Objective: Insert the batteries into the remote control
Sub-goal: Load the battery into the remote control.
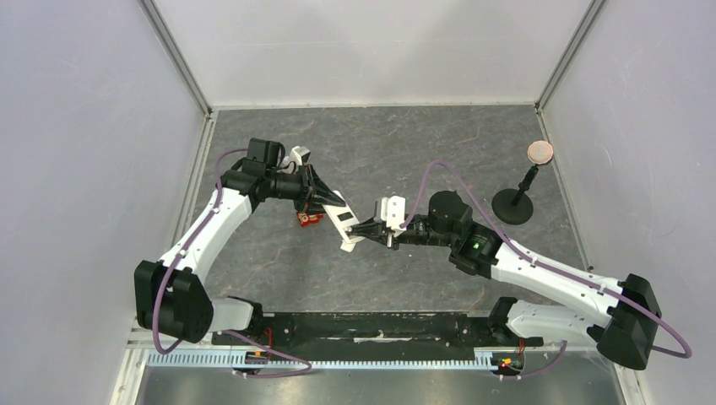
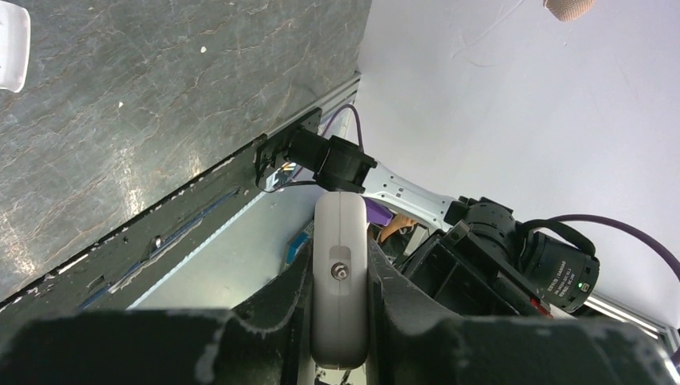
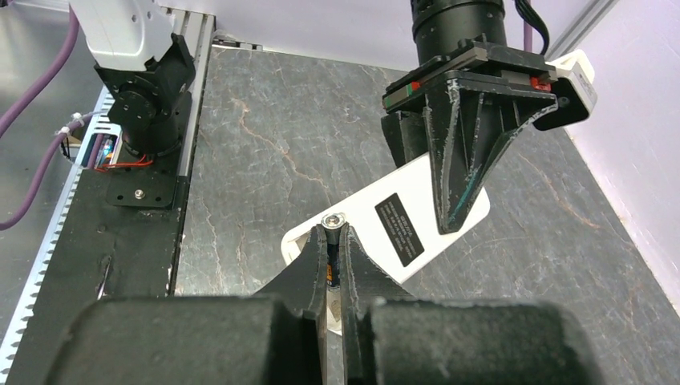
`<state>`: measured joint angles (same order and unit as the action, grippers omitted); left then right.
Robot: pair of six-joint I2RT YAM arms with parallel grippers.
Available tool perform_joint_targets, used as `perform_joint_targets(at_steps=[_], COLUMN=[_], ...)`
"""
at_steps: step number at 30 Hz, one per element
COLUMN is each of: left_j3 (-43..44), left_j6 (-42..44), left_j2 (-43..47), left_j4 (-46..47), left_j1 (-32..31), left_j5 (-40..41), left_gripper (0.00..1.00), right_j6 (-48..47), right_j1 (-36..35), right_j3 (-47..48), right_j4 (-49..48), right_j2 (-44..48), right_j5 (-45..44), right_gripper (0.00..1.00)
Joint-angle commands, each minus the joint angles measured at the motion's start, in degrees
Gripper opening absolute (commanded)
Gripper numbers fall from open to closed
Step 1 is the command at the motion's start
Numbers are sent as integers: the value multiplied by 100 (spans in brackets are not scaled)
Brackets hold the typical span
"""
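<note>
The grey stone-look counter (image 1: 397,143) fills the floor of the white-walled booth. The left arm (image 1: 203,232) and right arm (image 1: 549,274) reach in from the near edge and meet above its middle. Off to the far right stands a black stand (image 1: 513,205) with a round pinkish disc on top, well apart from both arms.

The remote (image 3: 398,228) is up off the counter, tilted, plain white back with a dark label showing. The left fingers (image 3: 457,160) are clamped across its thickness near one end. Below them a small red thing (image 1: 309,218) lies on the counter; I can't make out what it is.

The right fingers (image 3: 301,277) are pinched narrow on a dark battery (image 3: 332,241). Its metal tip is at the remote's free end, though whether it touches is hard to say.

A small white piece (image 2: 12,48) shows at the edge of the left wrist view.
</note>
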<state>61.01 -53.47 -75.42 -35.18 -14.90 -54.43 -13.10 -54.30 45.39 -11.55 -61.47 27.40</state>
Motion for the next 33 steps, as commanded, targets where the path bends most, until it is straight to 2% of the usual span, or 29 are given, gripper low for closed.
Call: perform_joint_targets(at_steps=[1, 6, 24, 27, 29, 33], left_j3=[229, 192, 50, 40, 59, 39], left_j6=[171, 192, 392, 399, 428, 439], left_j2=[89, 148, 343, 376, 405, 465], left_j4=[-68, -68, -227, -224, -290, -297], left_j1=[-23, -22, -22, -22, -22, -24], left_j5=[-336, -305, -120, -105, 35, 140], left_gripper=[2, 2, 2, 2, 2, 2], right_j6=[-199, -356, -883, -826, -719, -546], right_j1=[-82, -118, -488, -502, -502, -502], right_j3=[-27, -109, 36, 50, 49, 40], right_j4=[-196, -59, 434, 470, 472, 461], right_j2=[-6, 34, -191, -206, -161, -113], right_j5=[217, 312, -230, -306, -322, -220], right_gripper=[0, 0, 7, 13, 22, 35])
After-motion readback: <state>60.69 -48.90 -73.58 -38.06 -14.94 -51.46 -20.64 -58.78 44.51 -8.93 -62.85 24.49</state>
